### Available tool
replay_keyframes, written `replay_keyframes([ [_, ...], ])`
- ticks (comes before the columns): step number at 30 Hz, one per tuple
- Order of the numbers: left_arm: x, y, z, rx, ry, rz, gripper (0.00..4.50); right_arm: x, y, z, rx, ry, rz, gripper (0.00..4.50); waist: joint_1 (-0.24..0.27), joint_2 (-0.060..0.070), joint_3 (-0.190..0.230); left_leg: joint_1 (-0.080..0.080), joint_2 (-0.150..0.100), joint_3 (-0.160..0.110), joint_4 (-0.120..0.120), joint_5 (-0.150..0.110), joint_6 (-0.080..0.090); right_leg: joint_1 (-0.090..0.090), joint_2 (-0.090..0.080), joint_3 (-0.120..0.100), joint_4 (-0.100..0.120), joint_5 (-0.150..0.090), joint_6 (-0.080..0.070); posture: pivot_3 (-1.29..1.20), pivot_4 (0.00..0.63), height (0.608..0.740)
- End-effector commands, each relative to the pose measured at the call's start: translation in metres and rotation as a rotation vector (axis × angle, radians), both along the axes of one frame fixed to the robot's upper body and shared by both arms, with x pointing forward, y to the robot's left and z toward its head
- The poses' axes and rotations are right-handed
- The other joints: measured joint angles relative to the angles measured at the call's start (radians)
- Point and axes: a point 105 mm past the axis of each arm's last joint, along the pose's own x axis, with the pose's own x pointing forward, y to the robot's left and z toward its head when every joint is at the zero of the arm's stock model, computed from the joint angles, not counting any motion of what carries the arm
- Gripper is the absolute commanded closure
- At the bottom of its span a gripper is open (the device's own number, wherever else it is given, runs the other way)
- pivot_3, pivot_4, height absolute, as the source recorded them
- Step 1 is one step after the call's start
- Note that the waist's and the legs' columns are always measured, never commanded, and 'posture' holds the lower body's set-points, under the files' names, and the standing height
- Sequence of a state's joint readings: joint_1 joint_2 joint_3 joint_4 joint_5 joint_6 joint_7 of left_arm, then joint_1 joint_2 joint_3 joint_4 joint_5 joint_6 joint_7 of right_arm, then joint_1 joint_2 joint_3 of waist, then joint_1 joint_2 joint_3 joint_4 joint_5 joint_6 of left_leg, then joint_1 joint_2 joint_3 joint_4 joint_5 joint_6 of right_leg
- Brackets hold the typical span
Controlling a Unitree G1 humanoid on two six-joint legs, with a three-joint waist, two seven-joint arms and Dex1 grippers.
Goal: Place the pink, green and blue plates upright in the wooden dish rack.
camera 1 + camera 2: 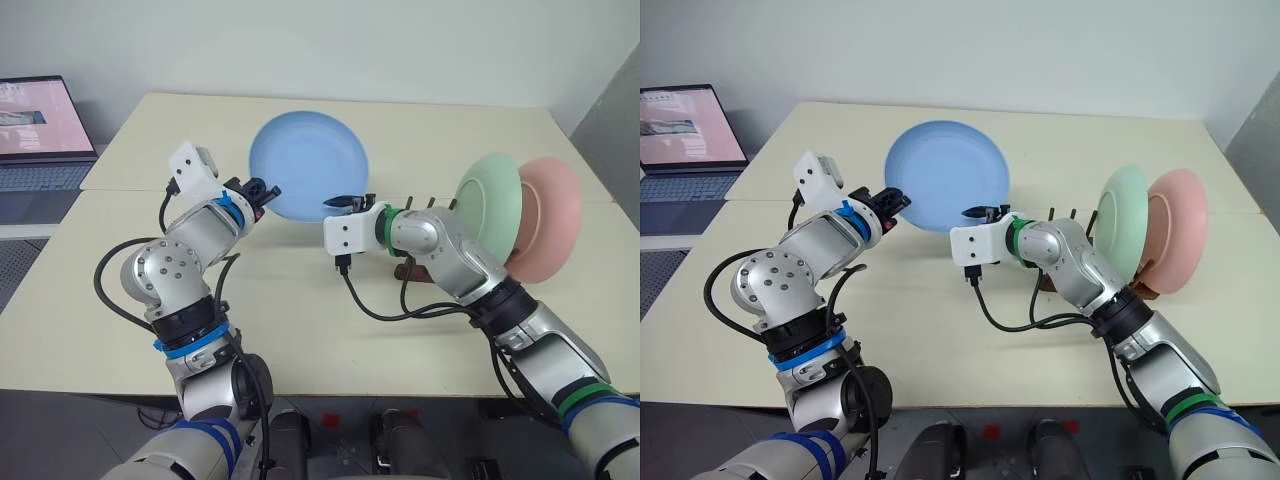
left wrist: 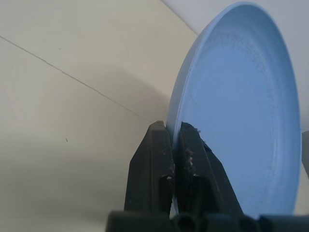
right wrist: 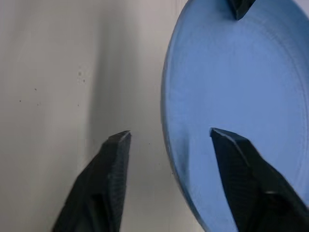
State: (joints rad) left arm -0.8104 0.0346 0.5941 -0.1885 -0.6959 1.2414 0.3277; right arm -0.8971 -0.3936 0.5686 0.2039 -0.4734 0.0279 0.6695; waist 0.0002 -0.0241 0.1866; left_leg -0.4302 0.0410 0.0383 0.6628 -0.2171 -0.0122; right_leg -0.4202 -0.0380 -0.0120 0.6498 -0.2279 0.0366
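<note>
The light blue plate [image 1: 310, 165] hangs tilted on edge above the table, my left gripper [image 1: 262, 192] shut on its left rim; the left wrist view has both fingers [image 2: 159, 145] pinching the rim of that plate [image 2: 241, 111]. My right gripper [image 1: 345, 203] is at the plate's lower right edge, open. In the right wrist view the rim of the blue plate [image 3: 241, 87] passes between the spread jaws of that gripper [image 3: 171, 132], with a gap on one side. The green plate [image 1: 488, 205] and pink plate [image 1: 550, 215] stand upright in the wooden dish rack [image 1: 410, 268], on the right.
An open laptop [image 1: 40, 135] sits off the table's left end. The beige table [image 1: 300, 310] has a seam across its middle. Free pegs of the rack [image 1: 428, 203] stick up just behind my right wrist.
</note>
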Motion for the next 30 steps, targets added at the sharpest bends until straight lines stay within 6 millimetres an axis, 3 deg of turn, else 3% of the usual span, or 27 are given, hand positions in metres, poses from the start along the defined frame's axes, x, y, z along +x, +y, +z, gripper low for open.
replay_keyframes([
  [1, -0.005, -0.007, 0.021, -0.007, -0.074, -0.026, 4.50, 0.001, 0.004, 0.016, 0.030, -0.071, 0.013, 3.31, -0.001, 0.000, 0.000, 0.000, 0.000, 0.000, 0.000, 0.000, 0.000, 0.000, 0.000, 0.000, 0.000, 0.000, 0.000, 0.00, 0.150, 0.740],
  [4, -0.007, -0.009, 0.018, -0.006, -0.063, -0.058, 4.50, 0.003, 0.003, 0.017, 0.047, -0.079, 0.003, 4.38, -0.002, 0.000, 0.000, 0.000, 0.000, -0.001, 0.000, 0.000, -0.001, 0.000, 0.001, -0.001, 0.000, 0.000, 0.000, 0.00, 0.150, 0.740],
  [7, -0.009, -0.008, 0.014, 0.008, -0.058, -0.100, 4.50, 0.003, 0.002, 0.020, 0.065, -0.078, 0.003, 4.47, -0.002, 0.000, 0.000, 0.000, 0.000, -0.001, 0.000, 0.001, -0.002, 0.000, 0.001, -0.001, 0.001, 0.000, -0.001, 0.00, 0.150, 0.740],
  [10, -0.010, 0.004, 0.012, 0.100, -0.084, -0.118, 4.50, -0.002, 0.002, 0.027, 0.096, -0.080, 0.014, 4.47, -0.003, 0.000, 0.000, 0.000, 0.001, -0.001, 0.000, 0.001, -0.002, 0.000, 0.001, -0.001, 0.001, 0.001, -0.001, 0.00, 0.150, 0.740],
  [15, -0.026, 0.028, 0.051, 0.331, -0.359, -0.323, 3.16, -0.016, -0.009, 0.063, 0.209, -0.094, 0.024, 4.50, -0.008, 0.000, 0.000, 0.000, 0.002, -0.001, -0.001, 0.002, -0.004, -0.003, 0.002, -0.001, 0.003, 0.001, -0.002, 0.00, 0.150, 0.740],
  [17, -0.030, 0.033, 0.056, 0.438, -0.418, -0.375, 2.57, -0.021, -0.013, 0.072, 0.233, -0.092, 0.026, 4.50, -0.008, 0.000, 0.000, 0.000, 0.002, -0.001, -0.001, 0.002, -0.004, -0.003, 0.003, -0.001, 0.004, 0.000, -0.003, 0.00, 0.150, 0.740],
  [21, -0.054, 0.003, 0.043, 0.684, -0.554, -0.673, 1.43, -0.042, -0.031, 0.107, 0.489, 0.034, 0.013, 4.50, 0.001, 0.000, 0.000, 0.003, 0.003, 0.000, -0.002, 0.002, -0.004, -0.001, 0.002, -0.001, 0.005, -0.001, -0.006, 0.00, 0.150, 0.740],
  [25, -0.063, -0.011, 0.026, 0.847, -0.614, -0.817, 0.13, -0.062, -0.050, 0.131, 0.814, 0.272, -0.009, 4.50, 0.004, 0.000, 0.000, 0.002, 0.006, 0.001, -0.001, 0.002, -0.004, -0.002, 0.001, -0.001, 0.007, -0.002, -0.008, 0.00, 0.150, 0.740],
  [28, -0.066, -0.018, 0.025, 0.851, -0.666, -0.873, 0.05, -0.076, -0.068, 0.140, 0.995, 0.435, -0.033, 4.50, 0.002, 0.000, 0.000, 0.003, 0.006, 0.002, -0.001, 0.002, -0.004, -0.003, 0.001, -0.001, 0.009, -0.003, -0.009, 0.00, 0.150, 0.740],
  [30, -0.072, -0.027, 0.023, 0.851, -0.697, -0.949, 0.05, -0.079, -0.085, 0.135, 1.083, 0.510, -0.095, 4.50, 0.002, 0.000, 0.000, 0.003, 0.006, 0.001, -0.001, 0.002, -0.004, -0.003, 0.001, -0.001, 0.010, -0.004, -0.010, 0.00, 0.150, 0.740],
])
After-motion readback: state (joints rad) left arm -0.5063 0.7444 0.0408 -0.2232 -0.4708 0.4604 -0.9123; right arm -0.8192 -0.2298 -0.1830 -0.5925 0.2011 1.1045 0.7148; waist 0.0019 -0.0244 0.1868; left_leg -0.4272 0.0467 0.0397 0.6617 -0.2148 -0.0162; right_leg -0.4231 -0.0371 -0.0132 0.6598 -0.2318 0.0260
